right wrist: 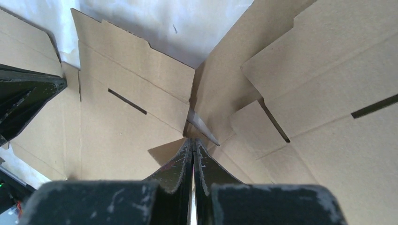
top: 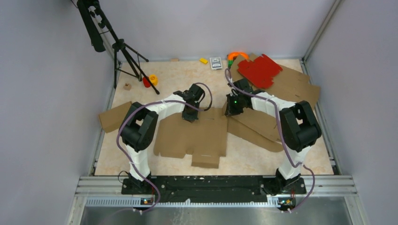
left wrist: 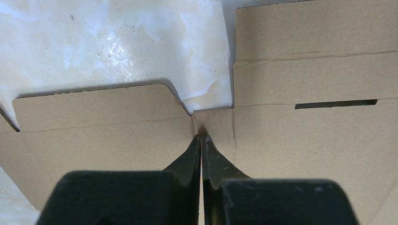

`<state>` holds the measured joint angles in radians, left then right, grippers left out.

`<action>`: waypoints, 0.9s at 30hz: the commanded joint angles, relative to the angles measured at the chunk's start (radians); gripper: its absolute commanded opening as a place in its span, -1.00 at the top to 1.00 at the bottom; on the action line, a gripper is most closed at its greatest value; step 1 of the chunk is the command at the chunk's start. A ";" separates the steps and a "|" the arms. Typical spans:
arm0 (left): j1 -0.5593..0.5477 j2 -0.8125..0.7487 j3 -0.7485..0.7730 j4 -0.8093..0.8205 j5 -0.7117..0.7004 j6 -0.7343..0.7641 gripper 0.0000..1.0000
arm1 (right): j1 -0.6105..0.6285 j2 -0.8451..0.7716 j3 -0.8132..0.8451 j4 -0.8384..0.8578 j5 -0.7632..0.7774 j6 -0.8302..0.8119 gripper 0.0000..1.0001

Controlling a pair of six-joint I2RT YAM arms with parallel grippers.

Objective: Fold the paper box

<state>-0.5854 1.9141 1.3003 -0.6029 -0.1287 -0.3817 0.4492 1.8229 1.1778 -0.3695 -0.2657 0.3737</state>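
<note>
Your paper box (top: pixel 192 138) lies unfolded and flat at the centre of the overhead view, with its long axis running left to right and one tab pointing to the bottom edge. Your left gripper (top: pixel 189 117) and right gripper (top: pixel 230 112) are both clenched, the left empty and the right pinching the cardboard, tips at the box's upper edge. Print on the small dark pack (top: pixel 216 63) at top centre is too small to read.

Paper box (top: pixel 192 138) flat at ctr; L claw (top: pixel 189 118) on far edge, R claw (top: pixel 230 113) at far-R corner.
</note>
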 commanded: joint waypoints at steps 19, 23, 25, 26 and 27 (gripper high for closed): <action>-0.011 0.048 -0.020 -0.014 -0.006 0.004 1.00 | 0.061 -0.077 0.017 -0.071 0.019 -0.108 1.00; -0.011 0.049 -0.020 -0.014 -0.005 0.004 1.00 | 0.080 -0.070 0.015 -0.096 0.034 -0.123 1.00; -0.011 0.046 -0.021 -0.014 -0.005 0.004 1.00 | 0.090 -0.067 0.001 -0.099 0.046 -0.130 1.00; -0.011 0.046 -0.020 -0.015 -0.005 0.004 1.00 | 0.093 -0.063 -0.003 -0.105 0.057 -0.132 1.00; -0.012 0.046 -0.021 -0.015 -0.005 0.004 1.00 | 0.095 -0.059 -0.008 -0.108 0.066 -0.134 1.00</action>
<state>-0.5911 1.9141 1.3003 -0.6025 -0.1295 -0.3817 0.5220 1.7809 1.1778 -0.4599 -0.2283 0.2687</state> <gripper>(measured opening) 0.001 0.003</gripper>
